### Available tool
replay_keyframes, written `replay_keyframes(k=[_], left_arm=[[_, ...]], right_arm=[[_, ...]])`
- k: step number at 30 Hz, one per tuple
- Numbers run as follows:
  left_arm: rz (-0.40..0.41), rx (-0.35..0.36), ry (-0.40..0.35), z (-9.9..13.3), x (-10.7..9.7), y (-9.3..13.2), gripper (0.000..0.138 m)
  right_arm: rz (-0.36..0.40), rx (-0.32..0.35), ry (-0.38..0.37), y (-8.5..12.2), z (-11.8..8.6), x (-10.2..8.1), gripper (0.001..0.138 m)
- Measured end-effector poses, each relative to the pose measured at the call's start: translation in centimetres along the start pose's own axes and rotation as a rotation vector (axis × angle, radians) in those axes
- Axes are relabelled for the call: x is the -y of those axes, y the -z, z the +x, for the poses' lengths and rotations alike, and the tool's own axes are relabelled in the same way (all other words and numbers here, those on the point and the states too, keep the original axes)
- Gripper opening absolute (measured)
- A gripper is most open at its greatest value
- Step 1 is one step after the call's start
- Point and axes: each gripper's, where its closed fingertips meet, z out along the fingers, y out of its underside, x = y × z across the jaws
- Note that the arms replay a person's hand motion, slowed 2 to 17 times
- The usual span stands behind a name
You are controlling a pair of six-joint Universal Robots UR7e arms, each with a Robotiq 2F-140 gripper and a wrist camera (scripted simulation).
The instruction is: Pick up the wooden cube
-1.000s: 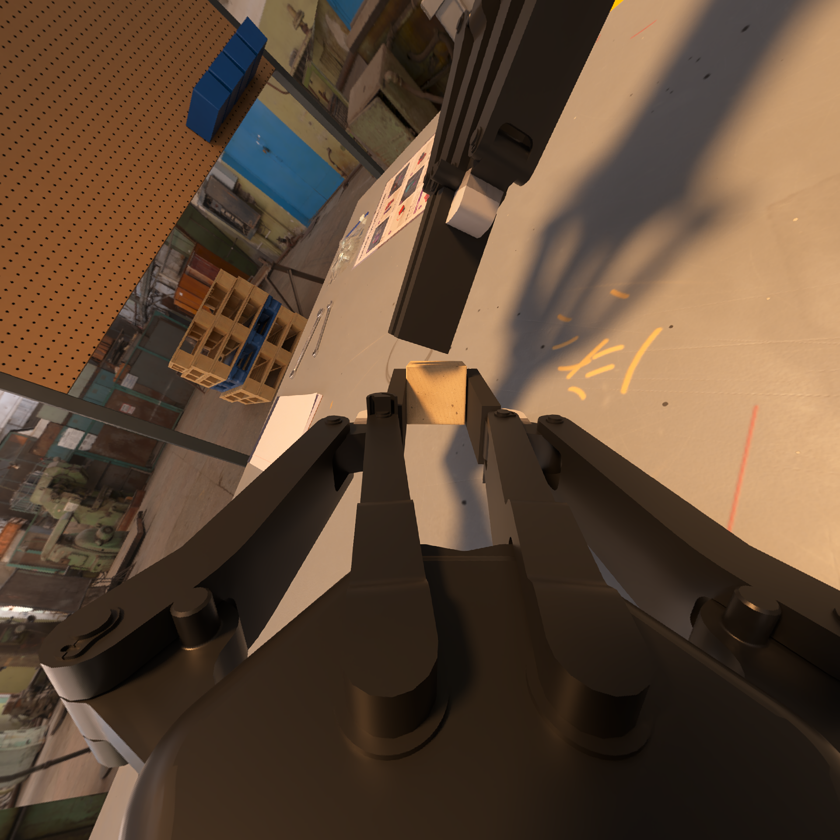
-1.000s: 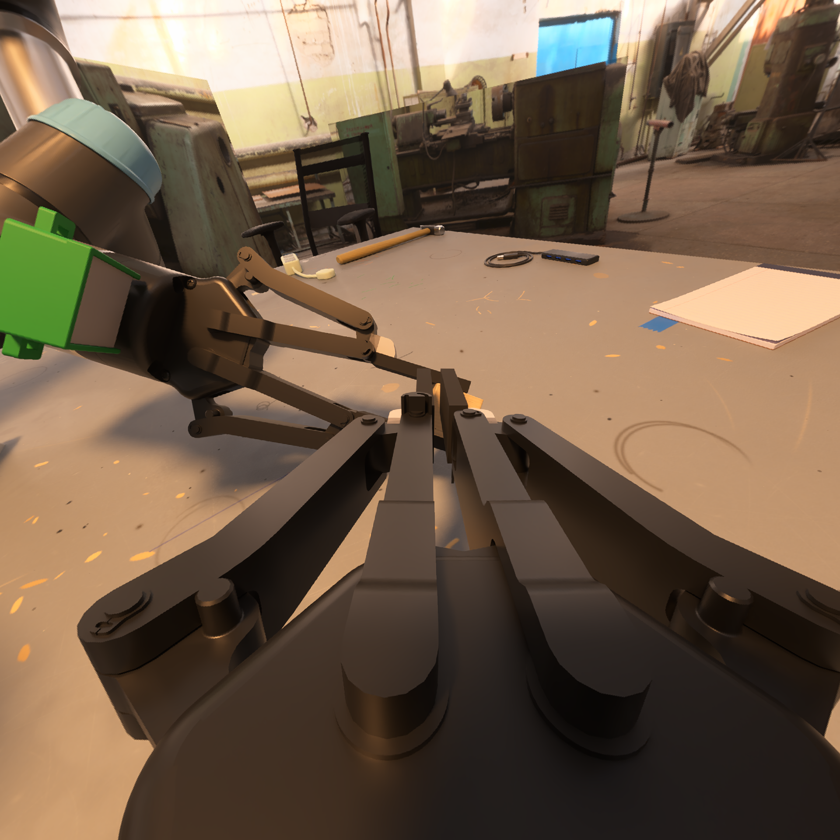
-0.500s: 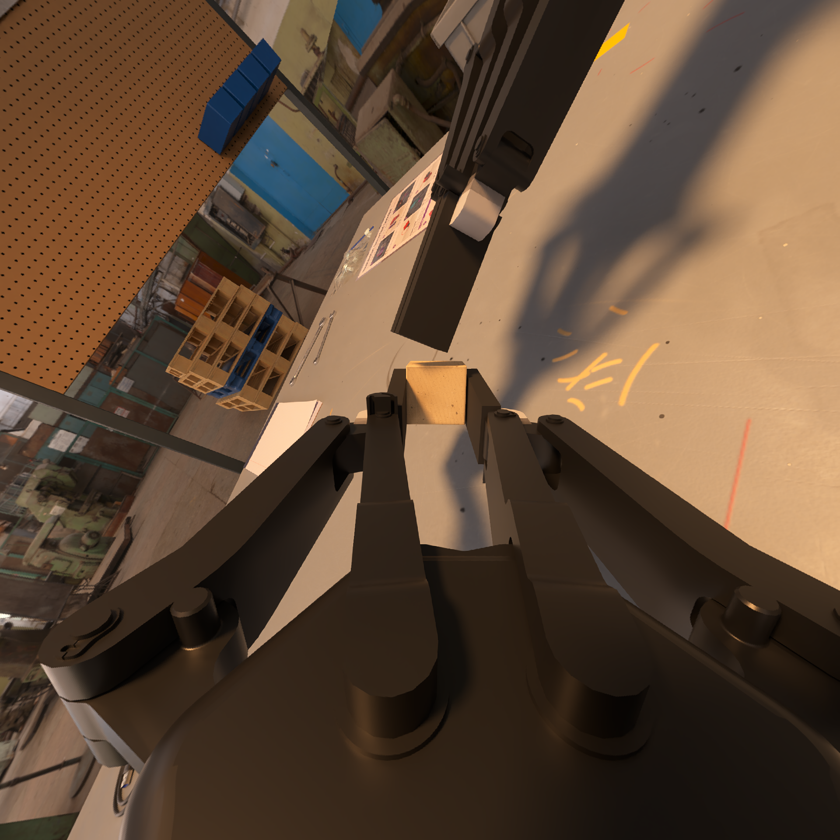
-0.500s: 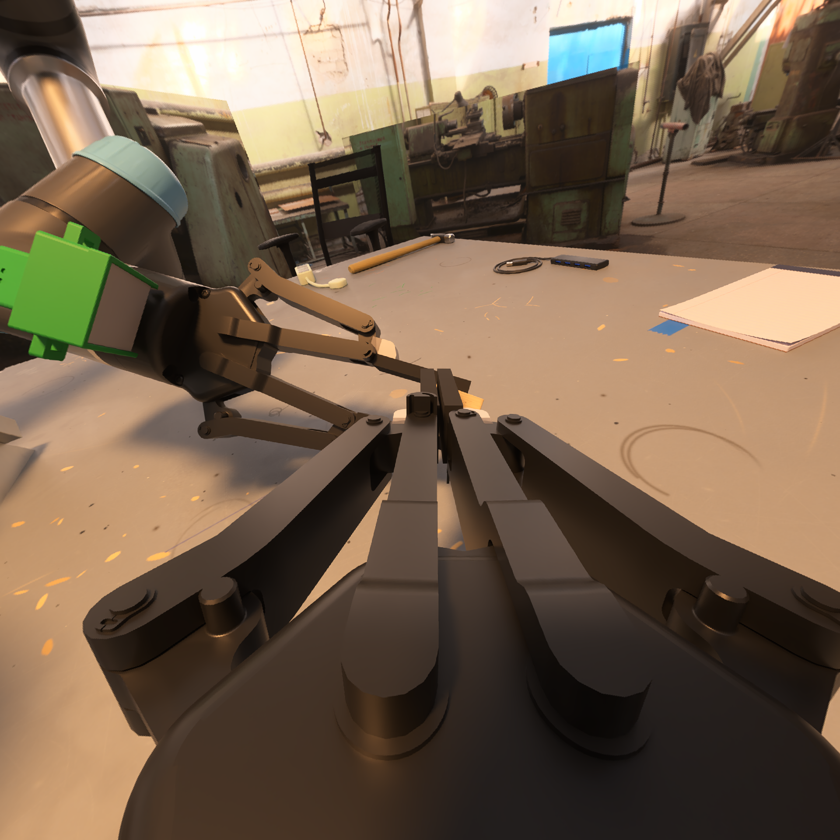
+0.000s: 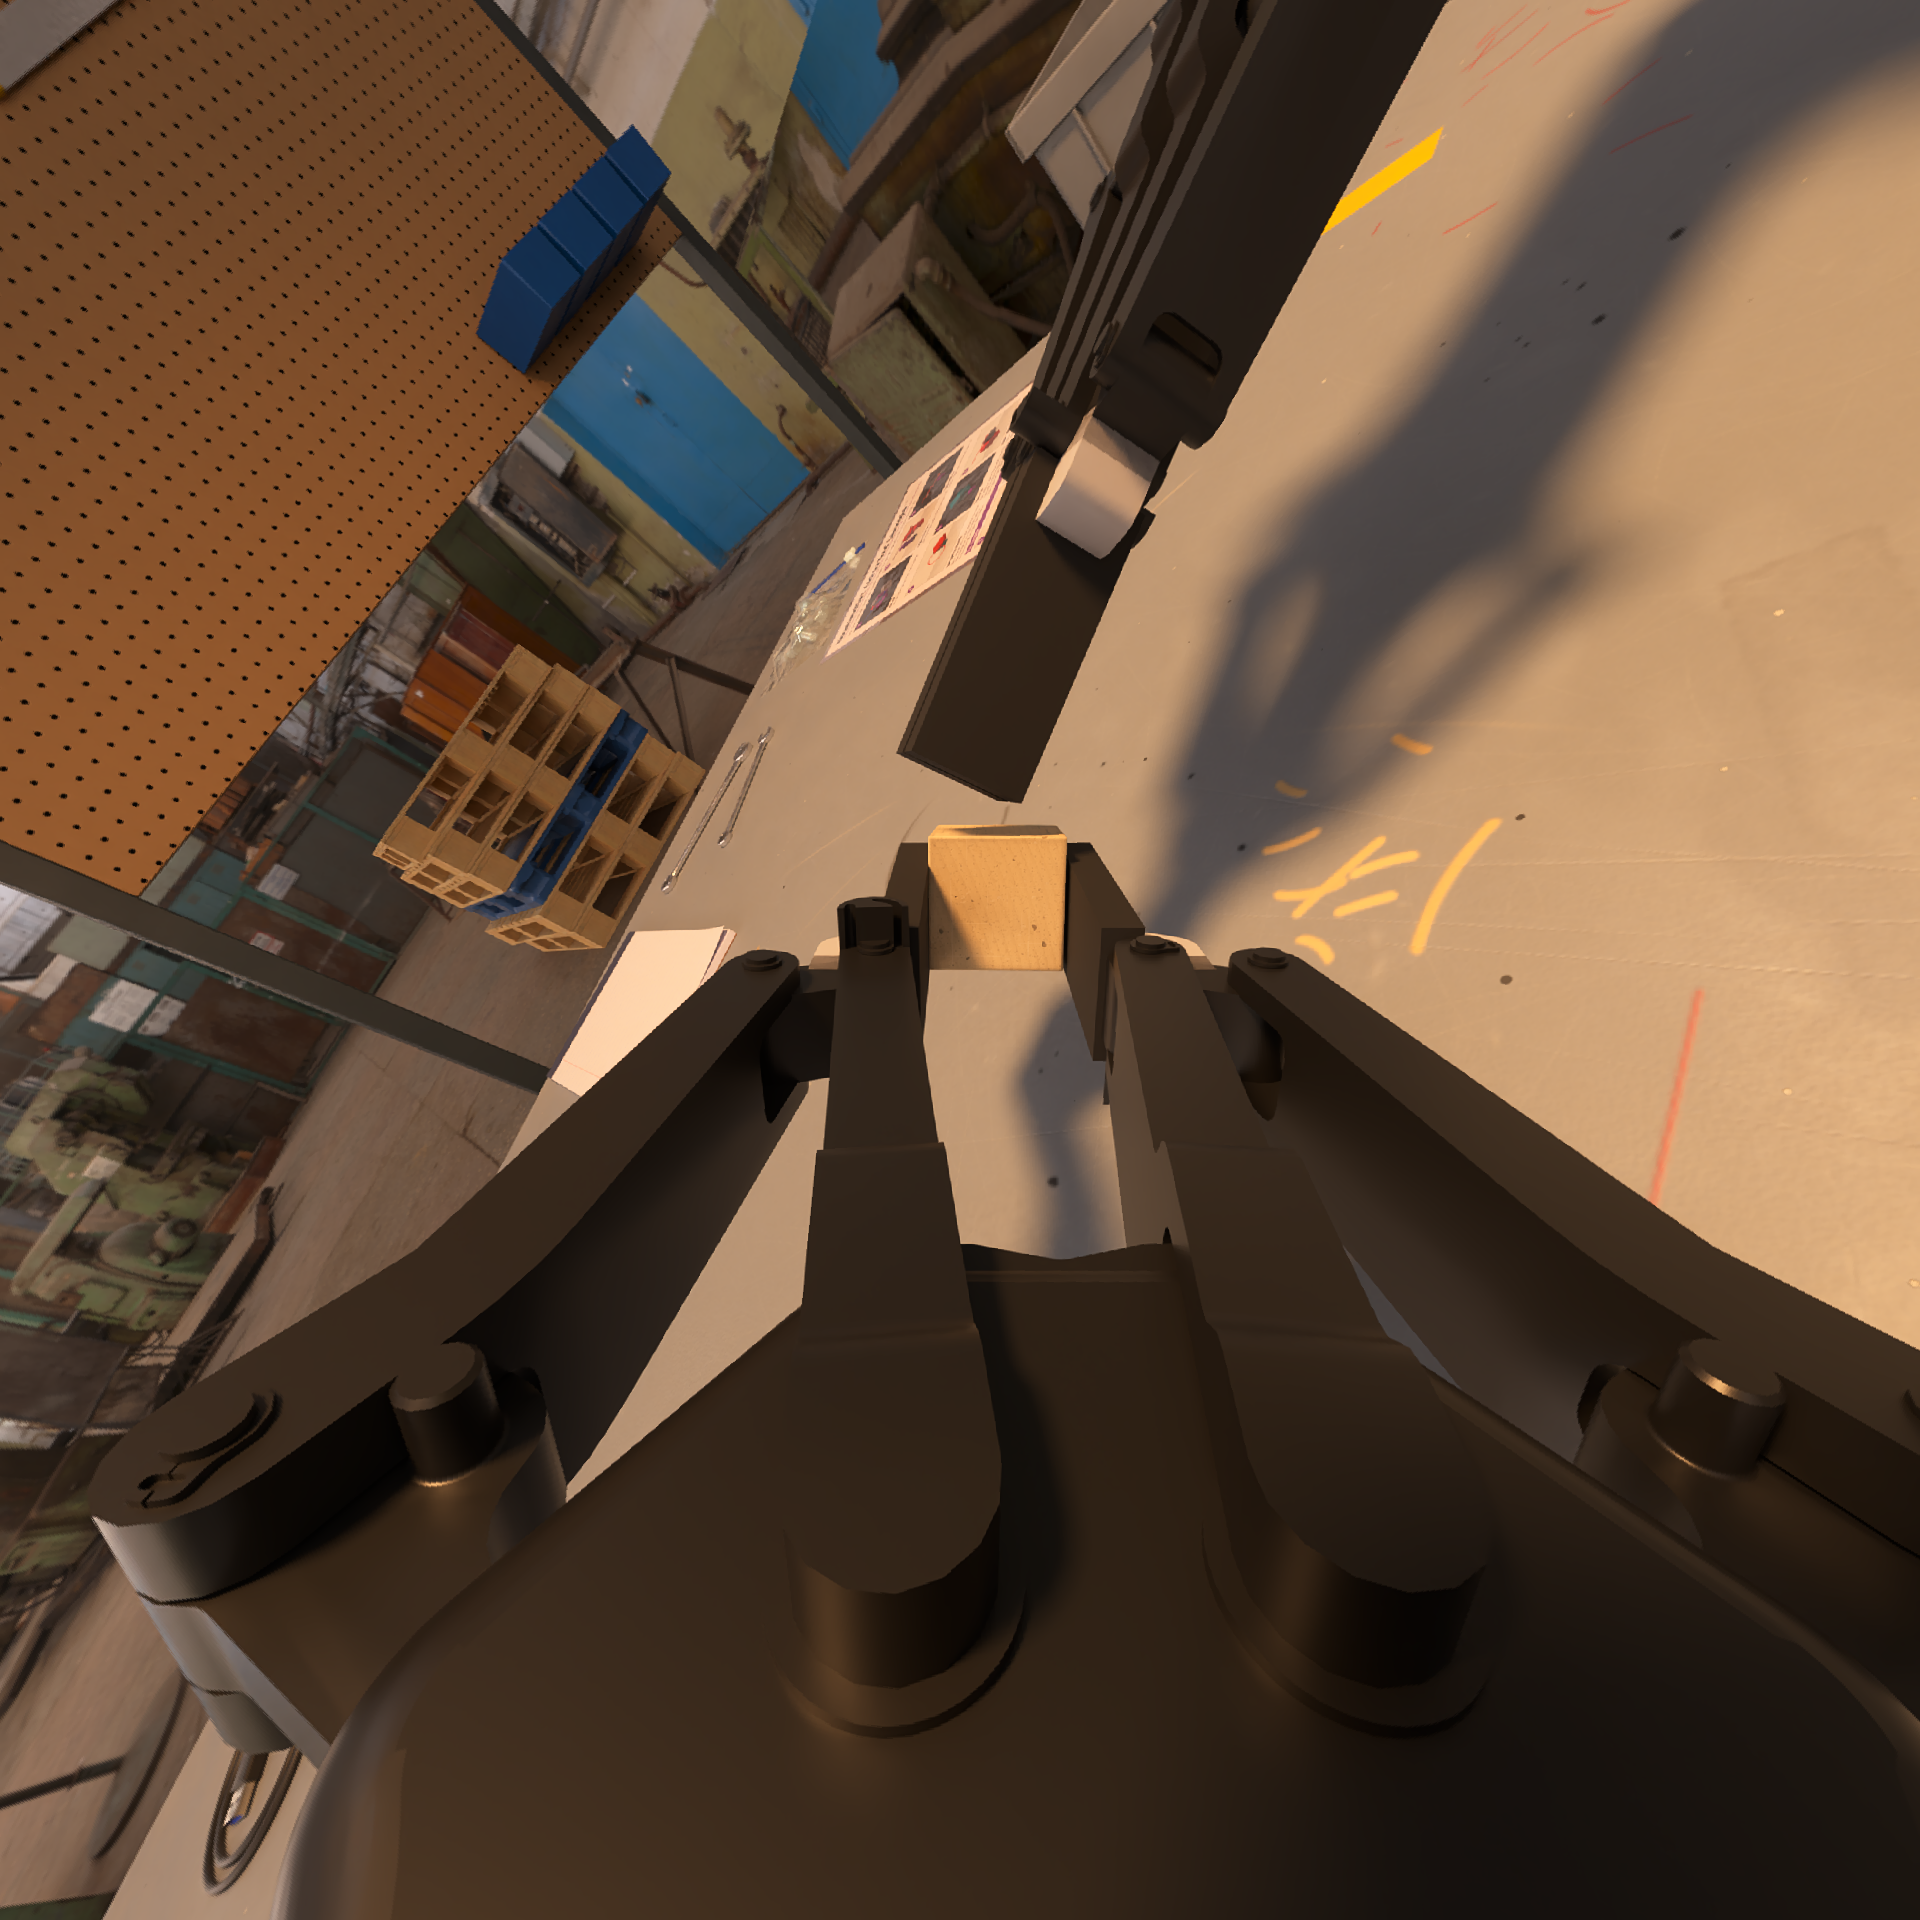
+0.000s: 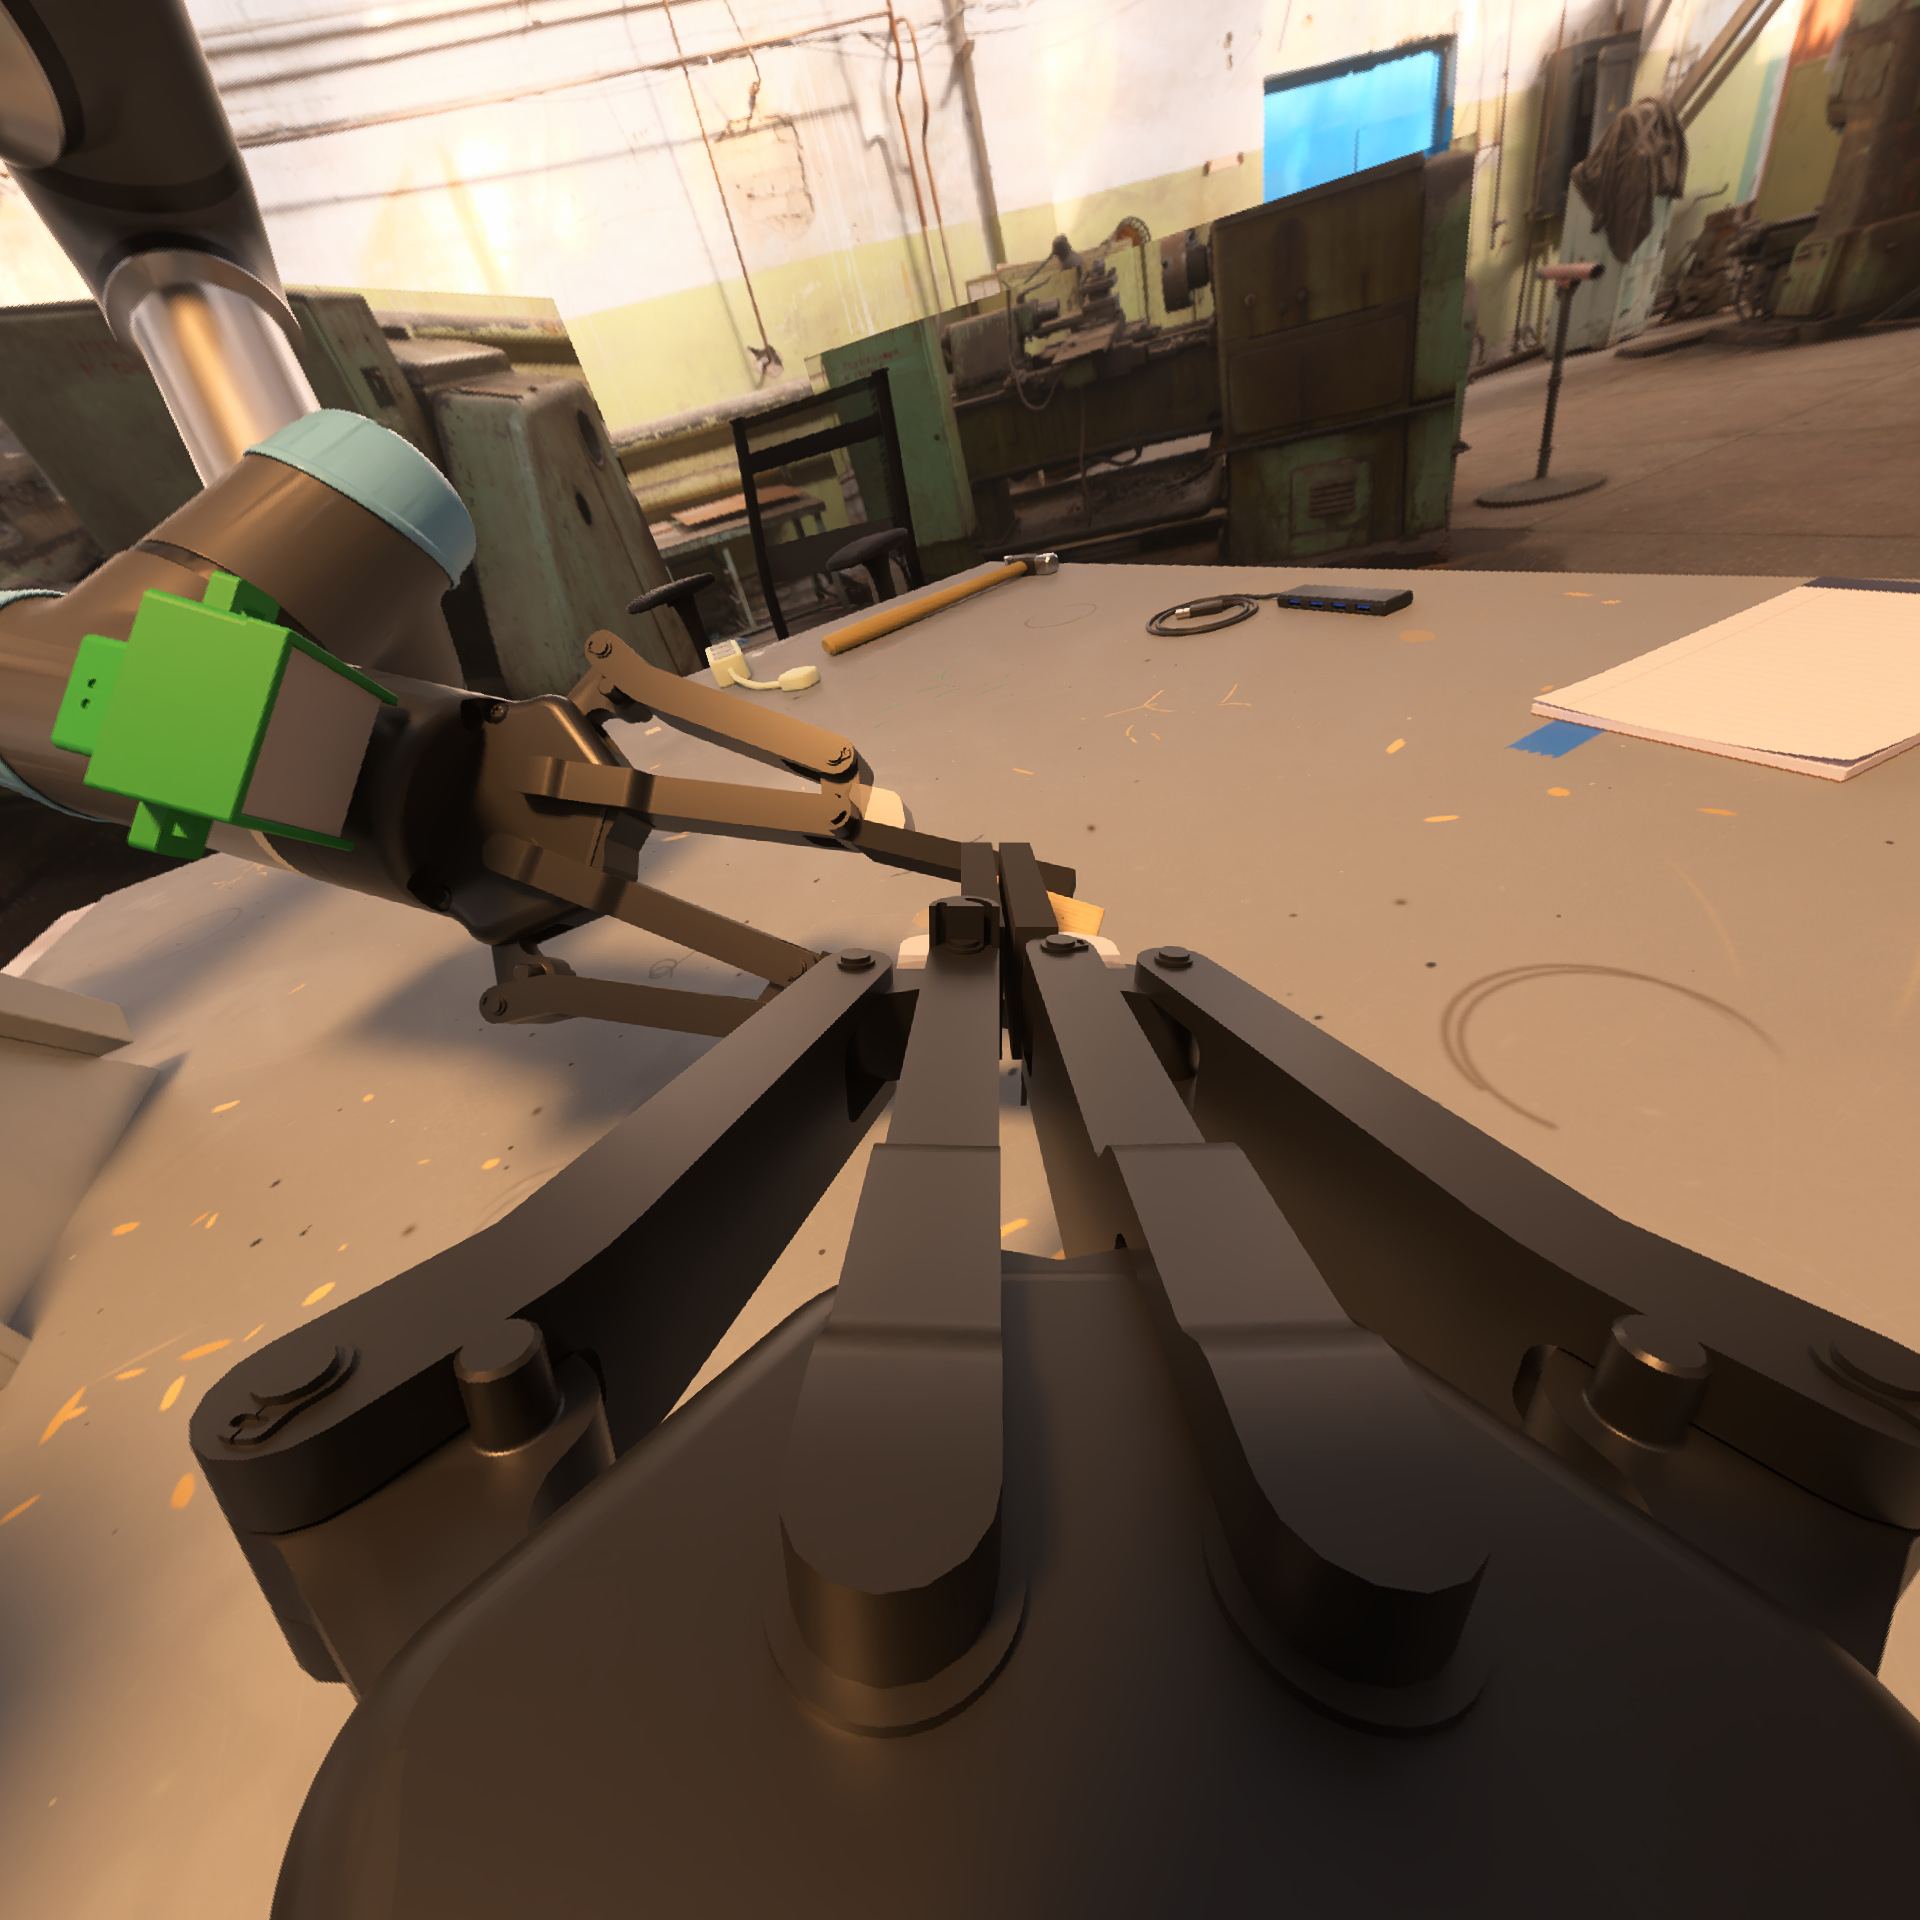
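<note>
The wooden cube is a pale block clamped between the two fingertips of my left gripper, just over the grey table. In the right wrist view only a corner of the cube shows behind my right gripper. That gripper is shut and empty, its tips right by the cube. The left arm, with its green block, reaches in from the left. In the left wrist view the right gripper hangs as a dark pad just beyond the cube.
A hammer, a hub with coiled cable, a white adapter and a notepad lie toward the far table edge. A printed sheet, two metal rods and white paper lie beyond the cube.
Both wrist views have shifted a little, so both arms have moved slightly. The cube stays clamped in the left fingers and the right gripper stays shut.
</note>
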Motion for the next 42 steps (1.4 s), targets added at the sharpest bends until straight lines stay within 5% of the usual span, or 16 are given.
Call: replay_keyframes(k=[42], left_arm=[[0.002, 0.055, -0.036, -0.58, 0.3, 0.21, 0.033]], right_arm=[[0.019, -0.003, -0.05, 0.22, 0.58, 0.18, 0.011]])
